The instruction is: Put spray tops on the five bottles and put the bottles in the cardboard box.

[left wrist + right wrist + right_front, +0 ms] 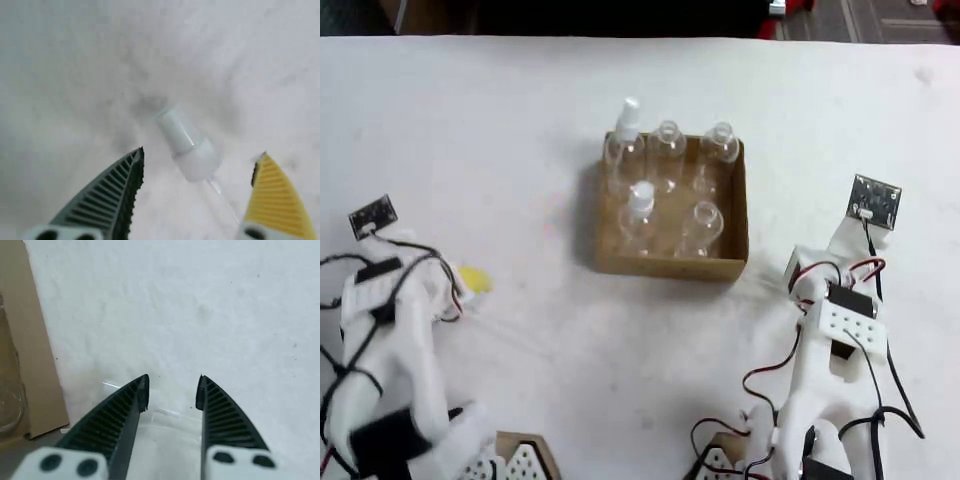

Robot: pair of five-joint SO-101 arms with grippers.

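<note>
The cardboard box (740,200) stands mid-table with five clear bottles upright inside. Two bottles carry white spray tops: the back-left one (624,140) and the front-left one (640,215). Three bottles (667,140) (720,145) (703,222) have bare necks. A loose white spray top (187,145) lies on the cloth with its thin tube trailing, between the grey finger (120,185) and yellow finger (270,195) of my open left gripper (201,152), which sits low at the table's left (465,283). My right gripper (173,377) is open over bare cloth just right of the box (35,355), near its front right corner (800,272).
A white cloth (520,120) covers the table. Loose wires (770,370) run beside the right arm's base at the front edge. The dark table edge lies along the back.
</note>
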